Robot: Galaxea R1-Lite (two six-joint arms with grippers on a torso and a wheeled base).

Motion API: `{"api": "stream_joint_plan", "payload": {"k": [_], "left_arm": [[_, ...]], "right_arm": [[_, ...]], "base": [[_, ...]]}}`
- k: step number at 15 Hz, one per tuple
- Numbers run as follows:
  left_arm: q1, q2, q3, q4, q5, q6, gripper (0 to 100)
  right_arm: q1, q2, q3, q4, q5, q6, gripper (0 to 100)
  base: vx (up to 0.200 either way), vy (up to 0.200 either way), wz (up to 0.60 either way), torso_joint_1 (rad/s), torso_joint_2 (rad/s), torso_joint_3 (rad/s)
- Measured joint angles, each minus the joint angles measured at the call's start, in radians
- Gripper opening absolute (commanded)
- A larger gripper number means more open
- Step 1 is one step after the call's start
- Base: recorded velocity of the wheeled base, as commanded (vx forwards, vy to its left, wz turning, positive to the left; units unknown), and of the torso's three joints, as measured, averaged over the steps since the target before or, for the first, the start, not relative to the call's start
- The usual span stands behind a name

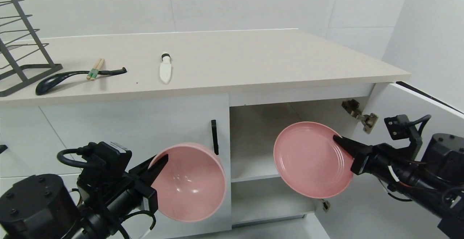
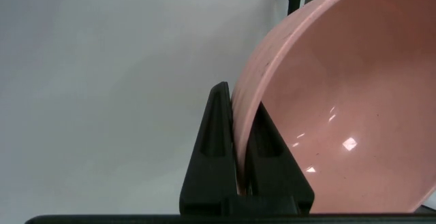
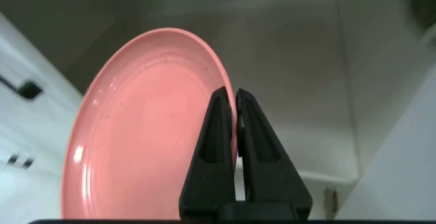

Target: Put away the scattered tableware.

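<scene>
The pink plate (image 1: 311,159) hangs on edge before the open right half of the cupboard, about level with its shelf (image 1: 253,172), face turned toward the robot. The right gripper (image 1: 339,141) is closed narrowly on the plate's rim. Held by the edge like this, I judge it could be carried in over the shelf.

The pink bowl (image 1: 192,184) is tilted with its hollow facing out, pinched at the rim by the left gripper (image 1: 159,163). It sits in front of the closed door (image 1: 137,123), just beside the black handle (image 1: 214,132), probably next in line.

On the counter (image 1: 272,57) lie 1 black ladle (image 1: 65,77), 2 chopsticks (image 1: 95,69) across its handle and 1 white utensil (image 1: 165,68), near a wire rack (image 1: 21,57).

The head view gives this layout. The wrist views add the grips: 1 finger (image 2: 218,149) outside the bowl's wall and 1 inside, and the plate's rim between 2 nearly closed fingers.
</scene>
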Motion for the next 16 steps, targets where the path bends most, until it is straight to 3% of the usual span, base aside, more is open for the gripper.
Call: {"api": "stream_joint_plan", "payload": {"k": [9,12,16], "left_arm": [[-0.002,-0.004,0.0,0.0,0.0,-0.006,0],[-0.011,-0.013,0.0,0.0,0.0,-0.004,0],[-0.066,-0.017,0.0,0.0,0.002,-0.005,0]], "right_arm": [[0.06,0.169,0.015,-0.001,0.0,0.002,0],[0.071,0.283,-0.039,0.0,0.0,0.003,0],[0.073,0.415,-0.164,-0.001,-0.001,0.002,0]], "base": [[0.0,0.0,0.0,0.0,0.0,0.0],[0.0,0.0,0.0,0.0,0.0,0.0],[0.0,0.0,0.0,0.0,0.0,0.0]]}}
